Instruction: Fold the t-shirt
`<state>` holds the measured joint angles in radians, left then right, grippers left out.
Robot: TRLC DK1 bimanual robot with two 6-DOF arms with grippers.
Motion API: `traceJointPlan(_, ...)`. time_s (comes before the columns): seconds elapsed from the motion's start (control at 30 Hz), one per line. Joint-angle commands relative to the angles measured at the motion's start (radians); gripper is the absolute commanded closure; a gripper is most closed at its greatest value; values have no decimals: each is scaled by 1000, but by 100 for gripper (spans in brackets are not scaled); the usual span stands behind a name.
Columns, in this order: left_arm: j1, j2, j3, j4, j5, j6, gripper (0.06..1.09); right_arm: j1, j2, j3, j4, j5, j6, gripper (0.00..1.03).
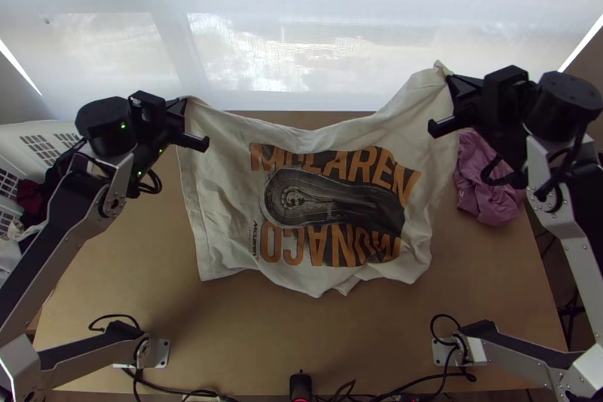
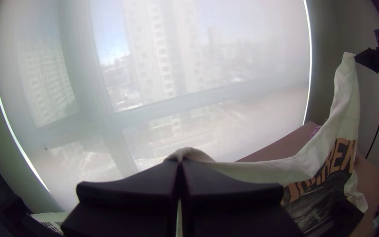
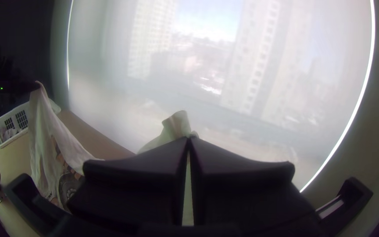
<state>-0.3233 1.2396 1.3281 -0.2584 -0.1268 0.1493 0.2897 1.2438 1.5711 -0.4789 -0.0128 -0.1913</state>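
The cream t-shirt hangs between the two grippers, its orange and black print facing the top view and its upper edge sagging in the middle. At its upper left corner, my left gripper is shut on the cloth. My right gripper holds the upper right corner, shut. In the left wrist view a bit of the t-shirt pokes out from the tips of my left gripper. The right wrist view has a bunched piece of the t-shirt at the tips of my right gripper.
A crumpled pink cloth lies at the table's right side, below the right gripper. A white basket with clothes stands beyond the left edge. The wooden table is bare toward its near edge. A window with a sheer blind rises behind it.
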Motion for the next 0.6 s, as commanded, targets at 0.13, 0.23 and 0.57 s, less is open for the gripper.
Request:
traceJointPlan(0.13, 128, 271, -13, 228, 7, -1, 105, -17, 276, 18, 163, -10, -20, 100)
traceJointPlan(0.23, 142, 327, -13, 260, 7, -7, 105, -21, 356, 56, 184, -10, -20, 100)
traceJointPlan(0.57, 193, 471, -18, 387, -7, -37, 105, -52, 572, 188, 226, -10, -17, 100)
